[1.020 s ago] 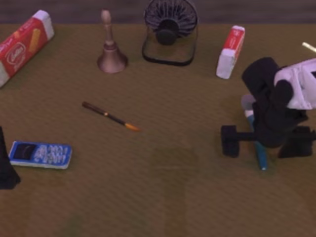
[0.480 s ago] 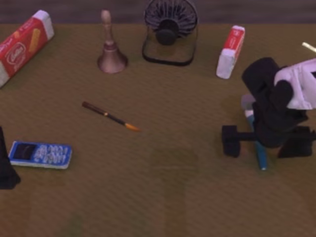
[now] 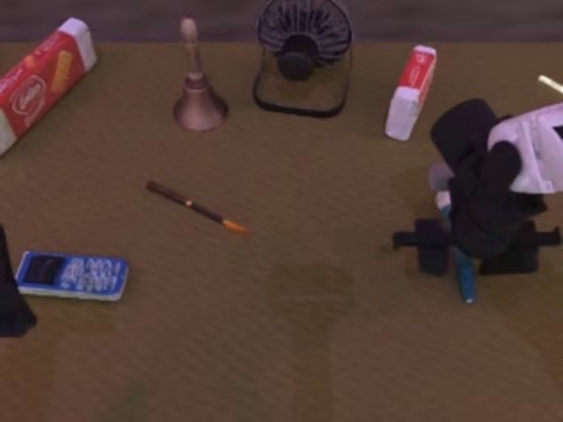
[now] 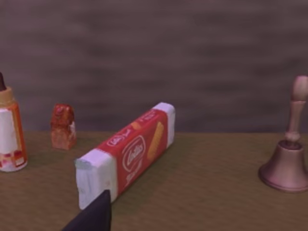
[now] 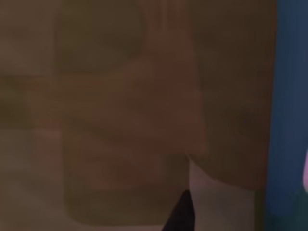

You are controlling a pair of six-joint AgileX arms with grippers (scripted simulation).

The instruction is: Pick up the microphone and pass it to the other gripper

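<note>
Top view: your right gripper (image 3: 472,249) sits low over the microphone (image 3: 464,280), well to the right of the brush (image 3: 197,207); fingers astride the teal handle, closed in but whether they pinch it you cannot tell. Left gripper (image 3: 10,299) parked beside the phone (image 3: 72,275).

Left wrist view: biscuit pack (image 4: 126,153), bell (image 4: 288,159).

Right wrist view: teal handle at close range.

- Top view: overhead, facing down on the olive-brown table (image 3: 290,343).
- Left wrist view: low, level, sharing the long red biscuit packet (image 4: 127,151) and bronze handbell (image 4: 288,161).
- Right wrist view: pressed close to tabletop.
</note>
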